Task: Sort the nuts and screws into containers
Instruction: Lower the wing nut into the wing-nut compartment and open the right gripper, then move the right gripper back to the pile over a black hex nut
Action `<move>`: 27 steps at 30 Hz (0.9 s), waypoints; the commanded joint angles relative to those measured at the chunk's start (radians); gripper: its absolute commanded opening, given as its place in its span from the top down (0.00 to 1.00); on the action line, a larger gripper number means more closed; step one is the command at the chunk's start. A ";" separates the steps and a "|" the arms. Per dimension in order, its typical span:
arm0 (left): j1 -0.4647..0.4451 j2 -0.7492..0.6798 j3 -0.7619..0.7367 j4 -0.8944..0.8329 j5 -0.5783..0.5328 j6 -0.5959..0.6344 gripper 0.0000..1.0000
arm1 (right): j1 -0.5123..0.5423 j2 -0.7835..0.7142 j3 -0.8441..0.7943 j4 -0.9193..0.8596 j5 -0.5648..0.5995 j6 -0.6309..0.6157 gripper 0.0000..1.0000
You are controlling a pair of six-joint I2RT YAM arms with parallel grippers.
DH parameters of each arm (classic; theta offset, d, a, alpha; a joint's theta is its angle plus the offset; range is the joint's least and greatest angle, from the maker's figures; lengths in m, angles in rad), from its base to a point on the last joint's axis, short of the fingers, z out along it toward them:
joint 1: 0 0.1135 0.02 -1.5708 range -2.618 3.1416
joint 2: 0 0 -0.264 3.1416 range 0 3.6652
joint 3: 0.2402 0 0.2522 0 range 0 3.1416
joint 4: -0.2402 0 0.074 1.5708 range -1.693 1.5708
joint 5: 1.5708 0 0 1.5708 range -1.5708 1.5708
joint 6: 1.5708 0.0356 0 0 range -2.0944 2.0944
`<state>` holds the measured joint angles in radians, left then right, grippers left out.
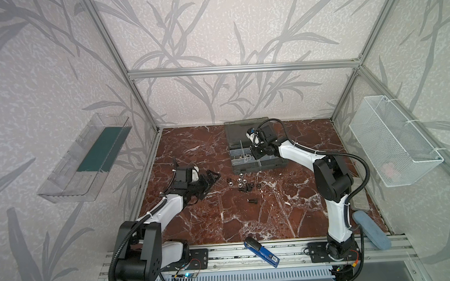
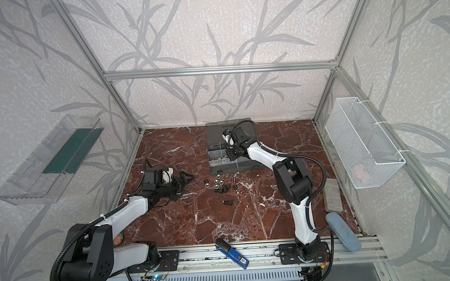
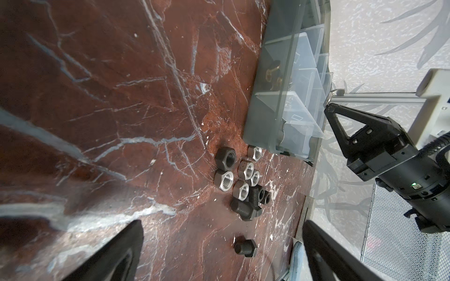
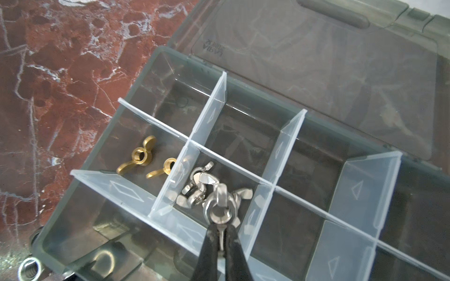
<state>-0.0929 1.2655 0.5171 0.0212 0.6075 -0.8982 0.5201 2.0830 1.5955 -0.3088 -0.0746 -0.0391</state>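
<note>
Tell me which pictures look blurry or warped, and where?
Both top views: wide lens splays aluminium frame posts outward. Left wrist view: silver hexagonal nuts sharp, left end effector blurred. Right wrist view: right end effector soft, silver metal wing nut crisp.

2 arms (image 1: pixel 298 153): white links (image 1: pixel 169 206), black joints (image 1: pixel 334 177) | cables (image 1: pixel 367 169): black, corrugated | left gripper (image 1: pixel 212 182), right gripper (image 3: pixel 328 108): black triangular open-frame fingers (image 3: pixel 375 143)

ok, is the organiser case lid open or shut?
Open. The smoky lid lies folded back flat behind the organiser case, and its divided cells are uncovered in the right wrist view.
</note>
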 commanded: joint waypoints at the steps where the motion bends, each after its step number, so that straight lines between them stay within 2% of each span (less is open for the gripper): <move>1: -0.005 -0.003 0.023 -0.012 -0.011 0.008 0.01 | 0.001 0.021 0.037 -0.038 0.029 -0.013 1.00; 5: -0.007 -0.005 0.023 -0.015 -0.013 0.007 0.01 | 0.001 0.035 0.052 -0.048 0.023 -0.008 0.98; 11: -0.007 -0.005 0.021 -0.014 -0.015 0.007 0.00 | 0.001 0.055 0.081 -0.071 0.012 0.000 0.83; 17: -0.007 -0.009 0.012 0.013 -0.013 -0.019 0.01 | 0.000 0.045 0.094 -0.098 0.014 -0.011 0.63; 20: -0.007 -0.019 0.011 0.010 -0.019 -0.021 0.01 | 0.000 -0.002 0.084 -0.125 0.003 -0.021 0.59; 27: -0.018 0.018 0.040 -0.008 -0.014 0.003 0.00 | 0.005 -0.193 -0.036 -0.183 -0.115 -0.039 0.55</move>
<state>-0.1001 1.2678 0.5194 0.0151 0.5991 -0.9085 0.5201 2.0117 1.5940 -0.4412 -0.1257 -0.0662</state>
